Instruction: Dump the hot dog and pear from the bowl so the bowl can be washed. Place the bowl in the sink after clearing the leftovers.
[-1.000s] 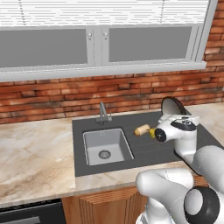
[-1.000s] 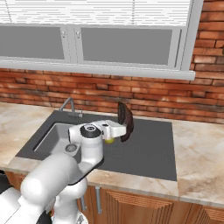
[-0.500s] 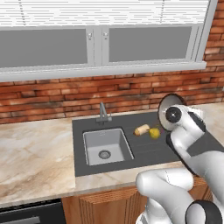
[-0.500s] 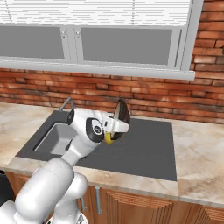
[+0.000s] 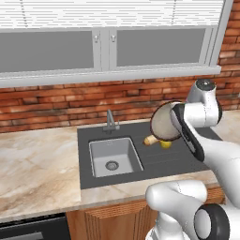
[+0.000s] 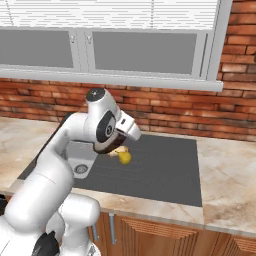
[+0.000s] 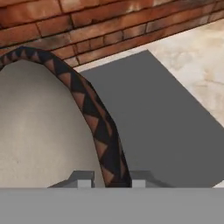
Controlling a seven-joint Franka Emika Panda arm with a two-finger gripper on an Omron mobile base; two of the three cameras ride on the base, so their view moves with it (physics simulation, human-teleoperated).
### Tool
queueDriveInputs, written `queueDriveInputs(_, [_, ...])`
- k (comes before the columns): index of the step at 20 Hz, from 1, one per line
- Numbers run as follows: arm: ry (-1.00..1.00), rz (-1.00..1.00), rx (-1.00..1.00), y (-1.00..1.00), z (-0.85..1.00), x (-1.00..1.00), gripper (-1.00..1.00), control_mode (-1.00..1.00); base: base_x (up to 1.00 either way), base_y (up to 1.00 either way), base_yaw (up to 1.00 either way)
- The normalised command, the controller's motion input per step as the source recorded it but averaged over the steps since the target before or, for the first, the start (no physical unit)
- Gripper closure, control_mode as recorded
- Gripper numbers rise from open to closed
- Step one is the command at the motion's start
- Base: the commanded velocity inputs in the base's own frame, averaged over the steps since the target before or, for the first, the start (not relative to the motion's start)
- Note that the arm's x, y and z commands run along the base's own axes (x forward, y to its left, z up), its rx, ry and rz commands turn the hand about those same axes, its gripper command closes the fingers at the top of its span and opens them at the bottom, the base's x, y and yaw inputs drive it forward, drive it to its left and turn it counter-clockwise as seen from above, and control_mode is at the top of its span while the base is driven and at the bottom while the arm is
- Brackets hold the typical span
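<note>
Now the claw (image 7: 107,183) is clamped on the patterned rim of the bowl (image 5: 165,123), held tipped on edge above the dark surround right of the sink (image 5: 114,156). Hot dog (image 5: 151,139) and pear (image 5: 165,144) lie below it. Bowl seems stiff, light and rather slippery, so this rim hold suits it.

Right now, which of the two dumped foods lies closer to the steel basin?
The tan-bunned hot dog; the yellow pear lies beyond it, farther from the basin.

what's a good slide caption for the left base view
Gripper shut on the rim of the tipped bowl, with the hot dog and pear lying on the sink surround.
</note>
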Motion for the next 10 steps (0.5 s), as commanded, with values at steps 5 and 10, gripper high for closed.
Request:
queueDriveInputs(5, [0.46, 0.12, 0.44, 0.4, -0.11, 0.0, 1.0, -1.0, 0.0, 0.0, 0.0])
queueDriveInputs(10, [0.25, 0.03, 0.1, 0.69, -0.61, 0.0, 1.0, -1.0, 0.0, 0.0, 0.0])
